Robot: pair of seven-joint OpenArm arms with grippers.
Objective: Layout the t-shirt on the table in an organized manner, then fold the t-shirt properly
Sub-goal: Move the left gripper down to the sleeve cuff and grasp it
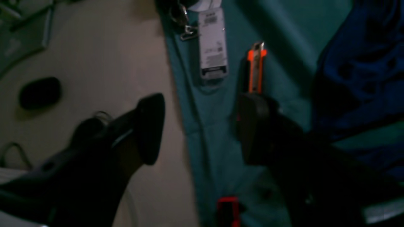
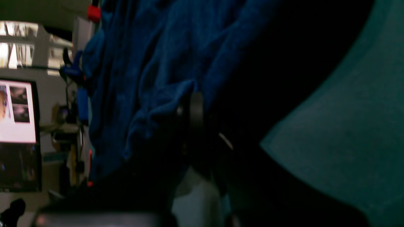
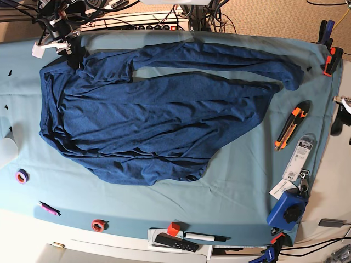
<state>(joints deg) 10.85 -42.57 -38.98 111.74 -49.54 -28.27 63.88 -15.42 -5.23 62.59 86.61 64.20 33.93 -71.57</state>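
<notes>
- The tabletop point(image 3: 230, 192), draped in light teal cloth, carries the whole job; most of its near half lies bare of the garment, so there seems to be room to spread and fold.
- The t-shirt point(image 3: 148, 118), dark navy and heavily creased, lies across the far and middle part of the tabletop. It is partly spread but not flat: one long section stretches along the far edge toward the base view's right, the lower edge bunches in a curve, and folds run across the body. I judge the laying-out stage under way and unfinished; no fold looks made yet.
- The right gripper point(image 2: 192, 110) is at the far corner on the base view's left, its jaws closed on a bunched edge of the t-shirt, the navy knit gathered right at the fingertips in its wrist view.
- The left gripper point(image 1: 199, 126) hangs over the tabletop's edge on the base view's right, jaws part open and holding nothing, well apart from the t-shirt.
- An orange utility knife point(image 3: 290, 127) and a packaged item point(image 3: 298, 159) lie just beyond the left gripper, clear of the t-shirt.
- Left to do: flatten the body, straighten the sleeves, then all the folding.
</notes>
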